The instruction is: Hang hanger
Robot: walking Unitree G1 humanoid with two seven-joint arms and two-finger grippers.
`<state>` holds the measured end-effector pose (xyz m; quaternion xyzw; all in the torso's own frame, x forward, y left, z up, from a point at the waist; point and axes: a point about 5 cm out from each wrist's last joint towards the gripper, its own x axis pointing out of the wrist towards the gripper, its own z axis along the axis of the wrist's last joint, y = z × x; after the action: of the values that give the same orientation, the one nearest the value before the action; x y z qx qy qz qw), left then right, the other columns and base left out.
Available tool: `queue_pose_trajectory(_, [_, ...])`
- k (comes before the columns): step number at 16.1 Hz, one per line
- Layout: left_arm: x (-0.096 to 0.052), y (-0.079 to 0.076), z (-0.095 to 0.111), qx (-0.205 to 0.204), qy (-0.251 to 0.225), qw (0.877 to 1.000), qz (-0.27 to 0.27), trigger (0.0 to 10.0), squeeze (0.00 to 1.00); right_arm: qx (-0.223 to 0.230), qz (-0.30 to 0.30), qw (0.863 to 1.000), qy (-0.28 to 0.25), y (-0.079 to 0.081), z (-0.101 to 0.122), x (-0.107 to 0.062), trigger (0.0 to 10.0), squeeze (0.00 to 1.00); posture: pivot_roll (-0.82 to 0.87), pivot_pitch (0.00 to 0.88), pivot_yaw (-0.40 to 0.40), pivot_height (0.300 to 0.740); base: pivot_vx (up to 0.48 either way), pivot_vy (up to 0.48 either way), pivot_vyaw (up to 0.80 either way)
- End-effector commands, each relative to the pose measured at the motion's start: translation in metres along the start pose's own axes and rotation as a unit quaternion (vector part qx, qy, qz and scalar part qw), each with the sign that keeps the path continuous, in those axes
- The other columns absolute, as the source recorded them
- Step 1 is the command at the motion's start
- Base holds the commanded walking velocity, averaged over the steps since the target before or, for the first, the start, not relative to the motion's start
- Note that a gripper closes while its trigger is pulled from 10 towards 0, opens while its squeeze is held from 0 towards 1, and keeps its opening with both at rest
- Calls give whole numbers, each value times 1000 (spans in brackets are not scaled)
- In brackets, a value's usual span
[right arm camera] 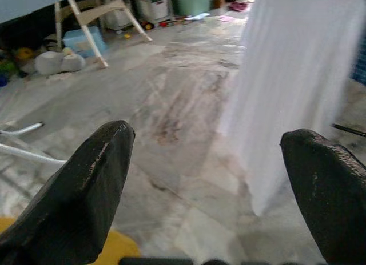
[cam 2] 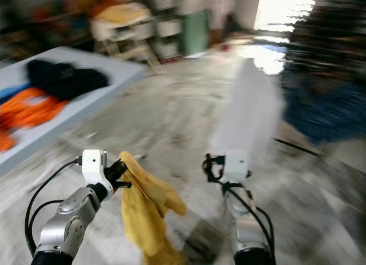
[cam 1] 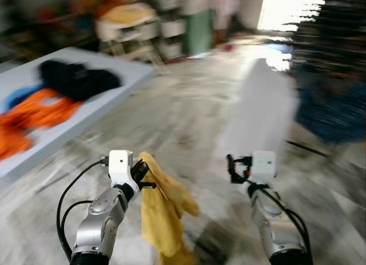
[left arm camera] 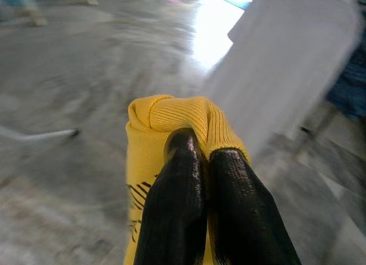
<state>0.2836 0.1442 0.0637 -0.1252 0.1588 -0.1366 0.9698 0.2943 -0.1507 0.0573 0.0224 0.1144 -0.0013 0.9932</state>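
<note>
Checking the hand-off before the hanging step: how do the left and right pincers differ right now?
The left pincer is shut on a yellow garment, which dangles from it toward the floor; the right pincer carries nothing. The left pincer's fingers press together, while the right pincer's fingers stand wide apart, facing a white hanging cloth. Both are raised in front of the robot at about the same height over the marble floor.

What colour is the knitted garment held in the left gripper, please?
Yellow knitted garment, clearest in the left wrist view.
</note>
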Motion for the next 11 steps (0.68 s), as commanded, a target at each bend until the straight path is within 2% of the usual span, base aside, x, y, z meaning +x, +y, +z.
queue_pose_trajectory(1, [2, -3, 13, 9, -28, 1000, -9, 10000, 0, -4, 0, 1000, -10, -1, 6, 3, 10000, 0, -98, 0, 74, 740, 311, 0, -631])
queue_pose_trajectory(6, [1, -1, 12, 14, -28, 1000, -6, 10000, 0, -6, 4, 1000, -14, 1, 7, 4, 10000, 0, -90, 0, 72, 740, 337, 0, -596])
queue_pose_trajectory(11, [0, -1, 15, 19, -32, 999, -3, 10000, 0, -11, 8, 1000, -15, 3, 6, 2, 10000, 0, -75, 0, 72, 740, 325, 0, 0])
